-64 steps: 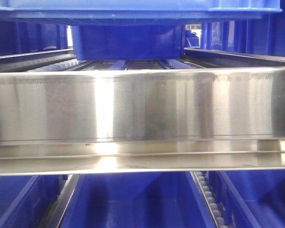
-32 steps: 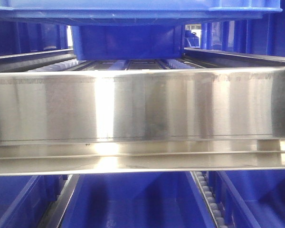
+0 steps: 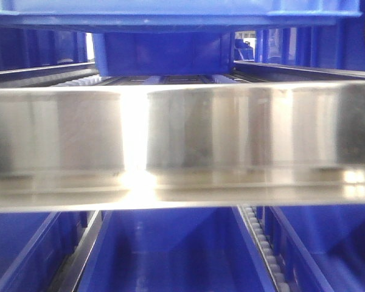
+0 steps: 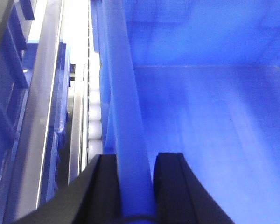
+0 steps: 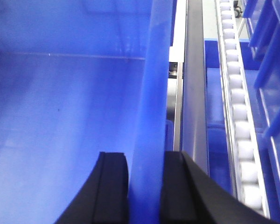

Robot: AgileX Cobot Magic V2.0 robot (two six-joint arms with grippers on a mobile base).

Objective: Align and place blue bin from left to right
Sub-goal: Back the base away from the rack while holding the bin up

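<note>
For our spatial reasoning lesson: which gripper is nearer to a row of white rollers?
Left. The left gripper clamps the wall of the blue bin, rollers right beside it; the right gripper clamps the opposite wall, a metal rail between it and the roller track.

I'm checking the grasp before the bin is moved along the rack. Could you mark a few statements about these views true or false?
1. The left tool straddles the wall of the blue bin, one finger inside and one outside. True.
2. The blue bin holds clear plastic bags. False: the inside seen in both wrist views is bare.
3. The right tool hangs clear of the bin. False: its fingers sit on either side of the bin's wall.
4. A row of white rollers runs beside the bin in the right wrist view. True.
5. A wooden beam crosses the front view. False: it is a shiny metal beam.
</note>
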